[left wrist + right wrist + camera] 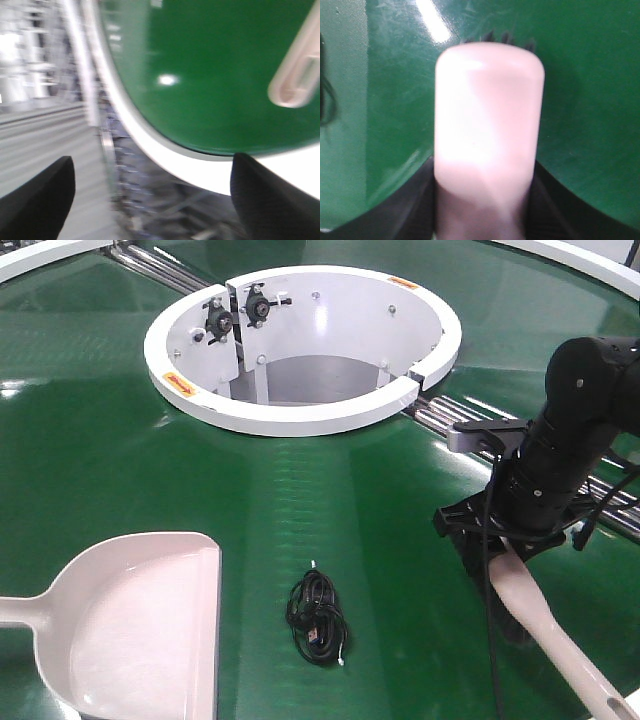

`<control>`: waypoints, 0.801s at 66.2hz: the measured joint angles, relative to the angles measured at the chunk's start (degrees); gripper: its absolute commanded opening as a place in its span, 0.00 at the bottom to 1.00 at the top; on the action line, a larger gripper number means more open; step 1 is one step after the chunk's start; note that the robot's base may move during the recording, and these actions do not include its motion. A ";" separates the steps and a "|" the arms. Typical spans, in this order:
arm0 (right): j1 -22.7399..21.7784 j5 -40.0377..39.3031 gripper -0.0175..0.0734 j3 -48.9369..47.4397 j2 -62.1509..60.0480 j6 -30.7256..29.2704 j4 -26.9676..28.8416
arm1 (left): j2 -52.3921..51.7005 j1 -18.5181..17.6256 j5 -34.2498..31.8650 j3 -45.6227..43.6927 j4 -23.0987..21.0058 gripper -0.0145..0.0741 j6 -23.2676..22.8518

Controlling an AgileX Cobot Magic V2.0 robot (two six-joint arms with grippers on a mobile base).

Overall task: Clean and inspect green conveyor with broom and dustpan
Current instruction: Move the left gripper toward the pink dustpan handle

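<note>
The green conveyor [100, 440] fills the front view. The pale dustpan [140, 630] lies flat at the lower left, its handle running off the left edge. At the right, my right gripper [500, 540] is shut on the broom [545, 625], whose handle slants down to the right. In the right wrist view the broom [490, 125] sits between the black jaws over the belt [590, 100]. My left gripper [152, 160] is open with nothing in it, off the belt's white edge, and the dustpan's slotted handle end [295, 80] lies on the belt [210, 60] ahead. That view is blurred.
A coil of black cable [318, 615] lies on the belt between dustpan and broom. The white ring hub [300, 418] stands at the back centre, with chrome roller strips [450, 415] running from it to the right. Beyond the belt's white rim [165, 155] is grey ribbed metal machinery.
</note>
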 measured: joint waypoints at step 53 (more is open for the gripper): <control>0.00 0.00 0.18 0.00 0.00 0.00 0.00 | 41.94 0.00 26.53 -20.79 -7.58 0.82 0.32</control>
